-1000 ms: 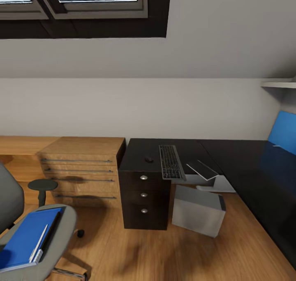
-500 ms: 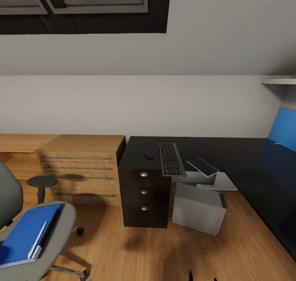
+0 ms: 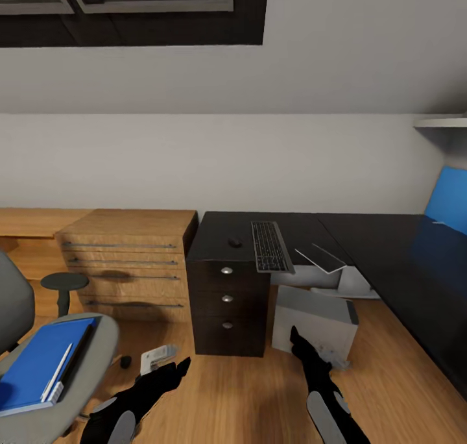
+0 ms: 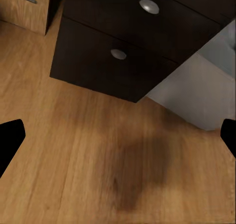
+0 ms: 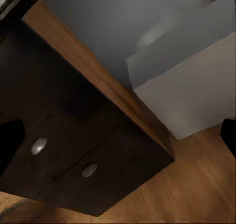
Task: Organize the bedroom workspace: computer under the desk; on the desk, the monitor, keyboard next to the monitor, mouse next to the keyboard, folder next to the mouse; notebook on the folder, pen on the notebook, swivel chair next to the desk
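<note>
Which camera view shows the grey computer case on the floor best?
The head view: the computer shows whole, on the floor beside the dark drawer unit. The left wrist view shows one grey side; the right wrist view shows a pale side, close up.

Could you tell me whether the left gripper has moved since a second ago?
Yes. The left gripper has risen into the head view, now over the floor near the dark drawer unit.

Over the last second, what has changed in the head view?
Both arms rose into the head view: the left gripper and the right gripper now hang over the floor before the drawer unit. The camera tilted slightly. Keyboard, mouse, computer and blue folder stayed put.
</note>
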Motion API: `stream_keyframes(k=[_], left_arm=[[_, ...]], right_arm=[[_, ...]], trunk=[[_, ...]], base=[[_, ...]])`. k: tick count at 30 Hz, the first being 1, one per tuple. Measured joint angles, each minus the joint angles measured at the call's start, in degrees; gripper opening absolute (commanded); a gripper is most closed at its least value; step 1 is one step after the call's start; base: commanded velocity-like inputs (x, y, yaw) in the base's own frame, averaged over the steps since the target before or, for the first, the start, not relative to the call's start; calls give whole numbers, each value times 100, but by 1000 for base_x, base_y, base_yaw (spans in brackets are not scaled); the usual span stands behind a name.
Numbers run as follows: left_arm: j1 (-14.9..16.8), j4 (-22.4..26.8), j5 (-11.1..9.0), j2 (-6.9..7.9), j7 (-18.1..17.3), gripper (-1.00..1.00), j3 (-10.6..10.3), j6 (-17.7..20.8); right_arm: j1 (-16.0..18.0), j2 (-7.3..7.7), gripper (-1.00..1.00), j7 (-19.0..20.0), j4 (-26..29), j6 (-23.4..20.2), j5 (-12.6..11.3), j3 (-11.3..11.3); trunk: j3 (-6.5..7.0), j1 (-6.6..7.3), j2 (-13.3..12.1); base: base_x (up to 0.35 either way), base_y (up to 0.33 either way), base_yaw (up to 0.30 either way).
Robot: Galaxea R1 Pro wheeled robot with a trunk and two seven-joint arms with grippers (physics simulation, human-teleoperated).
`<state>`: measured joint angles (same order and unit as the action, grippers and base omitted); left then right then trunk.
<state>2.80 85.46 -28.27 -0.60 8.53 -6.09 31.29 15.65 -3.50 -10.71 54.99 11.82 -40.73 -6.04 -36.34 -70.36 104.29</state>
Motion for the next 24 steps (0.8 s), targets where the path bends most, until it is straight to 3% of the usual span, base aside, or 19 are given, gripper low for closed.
stream_keyframes(k=[1, 3, 6, 8, 9, 12, 13, 15, 17, 24], left_arm=[[0, 92, -29, -2, 0, 100, 2, 47], [-1, 341, -103, -7, 1, 100, 0, 151], [-2, 451, -135, -9, -3, 100, 18, 192], [-2, 494, -169, 6, -6, 100, 54, 205], [-2, 494, -174, 13, -7, 100, 62, 204], [-2, 446, -171, 20, -7, 100, 71, 192], [-3, 54, -152, 0, 12, 100, 27, 176], [-2, -106, -151, -5, 16, 100, -33, 170], [-2, -220, -150, -2, 3, 100, -274, 159], [-2, -238, -153, 22, -7, 100, -309, 140]], right_arm=[[1, 2, 100, 0, 162, -144, -155, 5], [4, 11, 100, -5, 756, -552, -722, 30], [4, 37, 100, -9, 1330, -844, -1232, 75], [6, 170, 100, 26, 1787, -1116, -1737, 143], [5, 200, 100, 58, 1850, -1161, -1823, 149], [0, 241, 100, 202, 1977, -1270, -1915, 153], [-19, 262, 100, 733, 2279, -1560, -1954, 154], [-28, 267, 100, 869, 2346, -1621, -1958, 154], [-37, 271, 100, 992, 2333, -1665, -1947, 159], [-41, 272, 100, 1002, 2086, -1660, -1927, 161]], trunk=[[-18, -22, 40], [-54, -66, 120], [-108, -132, 240], [-144, -176, 321], [-162, -198, 361], [-216, -264, 481], [-234, -286, 521], [-252, -309, 563], [-253, -309, 563], [-252, -306, 563]], base=[[0, 0, 0], [0, 0, 0], [0, 0, 0], [0, 0, 0], [0, 0, 0], [0, 0, 0], [0, 0, 0], [0, 0, 0], [0, 0, 0], [114, 0, 0]])
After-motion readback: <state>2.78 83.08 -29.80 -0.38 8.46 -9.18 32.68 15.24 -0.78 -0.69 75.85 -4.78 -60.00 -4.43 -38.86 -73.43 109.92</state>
